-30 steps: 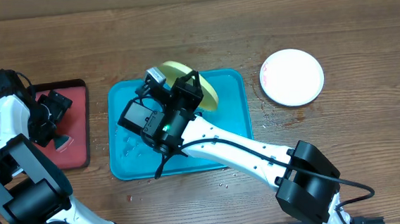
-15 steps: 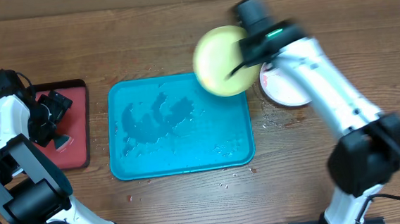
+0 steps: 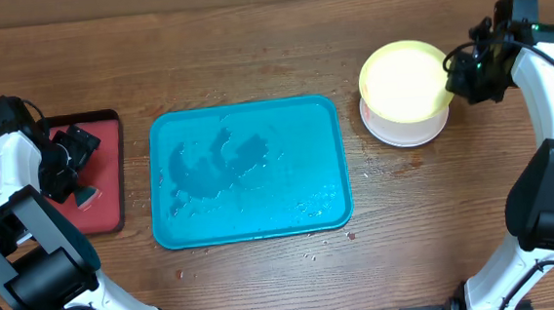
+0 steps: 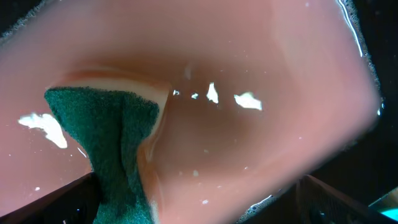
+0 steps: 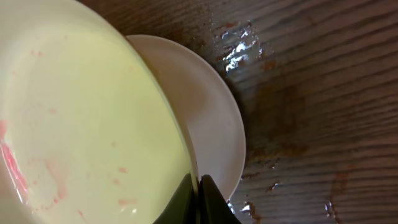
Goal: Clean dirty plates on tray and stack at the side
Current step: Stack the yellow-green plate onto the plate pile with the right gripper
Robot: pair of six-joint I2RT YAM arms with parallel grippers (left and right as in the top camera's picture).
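Note:
My right gripper is shut on the rim of the yellow-green plate, which hangs tilted just over the white plate lying on the table at the right. In the right wrist view the yellow-green plate shows faint red smears, the white plate shows behind it, and the right gripper pinches the rim. The teal tray in the middle holds only water drops. My left gripper stands open over a small red tray, with a green sponge by its left finger.
Water drops and reddish spots lie on the wooden table between the teal tray and the white plate. The small red tray is wet inside.
The right arm has carried the yellow-green plate off the teal tray and to the right, over the white plate. The left arm has not moved.

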